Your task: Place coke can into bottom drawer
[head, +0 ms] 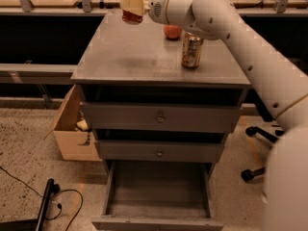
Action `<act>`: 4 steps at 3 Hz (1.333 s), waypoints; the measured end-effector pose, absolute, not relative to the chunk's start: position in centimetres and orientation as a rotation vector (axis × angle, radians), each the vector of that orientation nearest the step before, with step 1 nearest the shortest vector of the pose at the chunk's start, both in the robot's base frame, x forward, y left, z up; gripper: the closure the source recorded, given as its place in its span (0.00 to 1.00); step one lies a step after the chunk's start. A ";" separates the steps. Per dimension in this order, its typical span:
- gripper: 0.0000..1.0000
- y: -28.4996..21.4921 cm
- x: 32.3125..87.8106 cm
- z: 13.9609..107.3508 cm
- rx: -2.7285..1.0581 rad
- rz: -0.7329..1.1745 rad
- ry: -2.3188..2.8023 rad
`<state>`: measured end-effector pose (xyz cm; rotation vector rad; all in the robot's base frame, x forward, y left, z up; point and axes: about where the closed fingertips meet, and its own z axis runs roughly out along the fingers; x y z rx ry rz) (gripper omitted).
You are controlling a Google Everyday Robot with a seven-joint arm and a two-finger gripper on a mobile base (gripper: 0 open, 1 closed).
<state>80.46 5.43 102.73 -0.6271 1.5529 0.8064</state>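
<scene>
My gripper point(132, 5) is at the top of the view, above the back left of the grey cabinet top point(139, 57). It is shut on the red coke can point(131, 13) and holds it upright, well above the surface. The can's top runs out of the frame. The bottom drawer point(156, 196) is pulled open at the foot of the cabinet, and its inside looks empty. The two upper drawers with round knobs are shut.
A gold-tan can point(192, 50) stands on the cabinet top at the right, with a round reddish fruit point(172, 31) behind it. An open cardboard box point(72, 129) sits on the floor to the left. Cables point(53, 196) lie at the lower left. Chair casters point(252, 172) are at the right.
</scene>
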 end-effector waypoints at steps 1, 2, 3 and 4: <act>1.00 3.4 73.8 108.9 -0.481 0.873 1.495; 1.00 2.9 67.3 111.4 -0.341 0.946 1.492; 1.00 1.6 61.8 107.5 -0.259 0.959 1.605; 1.00 1.9 57.8 101.5 -0.224 0.941 1.753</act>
